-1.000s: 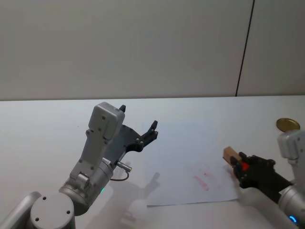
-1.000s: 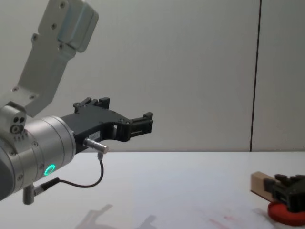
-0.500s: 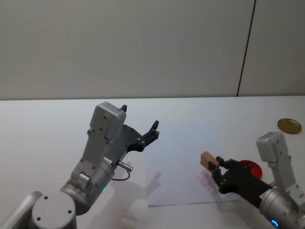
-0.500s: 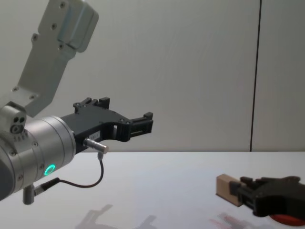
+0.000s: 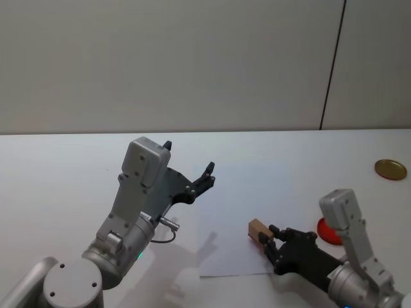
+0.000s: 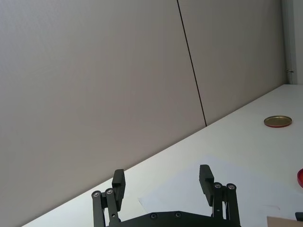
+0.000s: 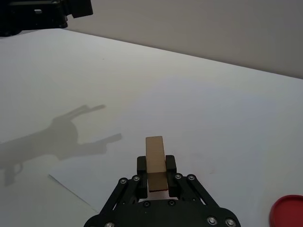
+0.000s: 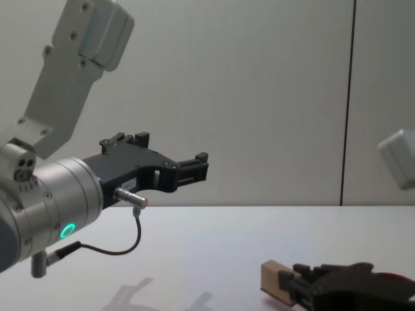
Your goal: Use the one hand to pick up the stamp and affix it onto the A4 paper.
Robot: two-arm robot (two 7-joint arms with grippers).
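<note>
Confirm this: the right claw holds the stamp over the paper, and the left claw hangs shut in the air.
Wrong on one point: the left claw is open, spread wide with nothing in it, as the left wrist view shows. The right claw does hold the stamp over the paper, and the left claw hangs in the air.

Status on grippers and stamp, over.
Right gripper shut on stamp, over A4 paper, contact unclear. Left gripper open, raised, idle. Red ink pad beside paper, not blocking.
</note>
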